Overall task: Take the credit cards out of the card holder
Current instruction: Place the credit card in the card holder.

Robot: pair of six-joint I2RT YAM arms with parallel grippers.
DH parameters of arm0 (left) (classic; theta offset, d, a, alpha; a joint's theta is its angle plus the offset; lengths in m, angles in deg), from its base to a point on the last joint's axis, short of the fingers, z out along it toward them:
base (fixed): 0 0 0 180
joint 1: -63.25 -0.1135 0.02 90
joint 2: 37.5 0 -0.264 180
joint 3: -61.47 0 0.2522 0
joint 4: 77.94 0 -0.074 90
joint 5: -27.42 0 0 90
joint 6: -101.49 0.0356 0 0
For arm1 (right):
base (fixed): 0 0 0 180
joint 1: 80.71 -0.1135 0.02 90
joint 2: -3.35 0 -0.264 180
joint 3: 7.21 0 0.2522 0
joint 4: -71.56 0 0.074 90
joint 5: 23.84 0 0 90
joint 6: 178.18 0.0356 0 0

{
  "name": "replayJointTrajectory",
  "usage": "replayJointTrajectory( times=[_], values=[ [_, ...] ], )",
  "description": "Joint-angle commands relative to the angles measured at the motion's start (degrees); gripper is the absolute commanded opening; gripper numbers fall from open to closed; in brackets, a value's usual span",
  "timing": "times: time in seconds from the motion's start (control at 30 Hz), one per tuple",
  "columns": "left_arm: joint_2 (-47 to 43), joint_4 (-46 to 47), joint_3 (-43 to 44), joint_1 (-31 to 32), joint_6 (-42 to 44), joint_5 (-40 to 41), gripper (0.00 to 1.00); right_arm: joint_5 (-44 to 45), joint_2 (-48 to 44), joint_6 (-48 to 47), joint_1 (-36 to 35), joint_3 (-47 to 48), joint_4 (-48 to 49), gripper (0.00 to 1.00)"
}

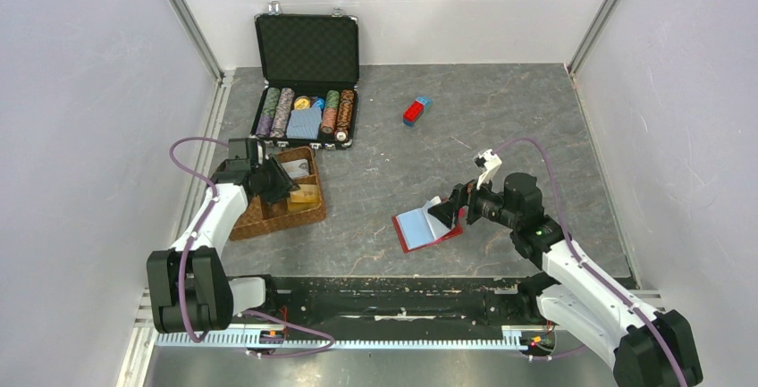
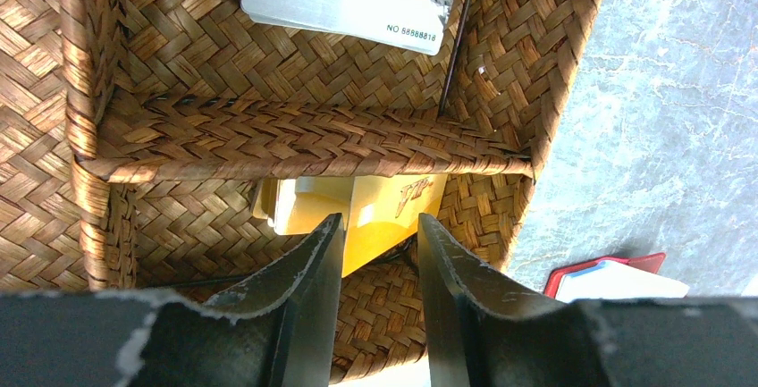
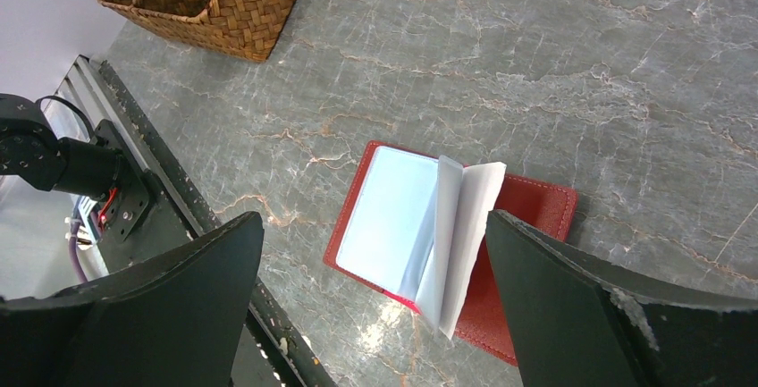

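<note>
my left tool [image 2: 380, 223] hangs over the brown woven basket [image 2: 295, 141], jaws parted, pinching nothing. yellow plastic cards lie in the near compartment and a silver plastic card [image 2: 349, 3] in the far one, so i judge more than two are out. the dark red leather-like card holder [image 3: 527, 204] lies open on the grey marbled surface [image 3: 536, 65] under my right tool [image 3: 372, 217], which is spread wide. i can't tell whether its pale leaves [image 3: 384, 208] hold more cards.
</note>
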Motion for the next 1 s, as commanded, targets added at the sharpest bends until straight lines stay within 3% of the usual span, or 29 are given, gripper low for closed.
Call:
replayJointTrajectory(
  times=[0.0,0.53,0.8,0.97],
  values=[
    [-0.65,0.40,2.23,-0.08,-1.76,1.18,0.44,-0.73,0.78,0.20,0.10,3.43,-0.42,0.98],
    [-7.82,-1.66,4.69,-0.01,-0.20,-1.27,0.51,1.76,3.90,3.27,0.14,8.23,-4.84,0.95],
    [-16.45,1.34,1.31,0.17,0.89,-17.65,0.53,7.07,5.64,6.15,-1.52,7.60,-7.23,0.84],
    [-25.72,3.12,-3.03,0.77,-0.76,-23.85,0.55,14.26,8.51,7.82,-9.61,8.63,-7.15,0.72]
  ],
)
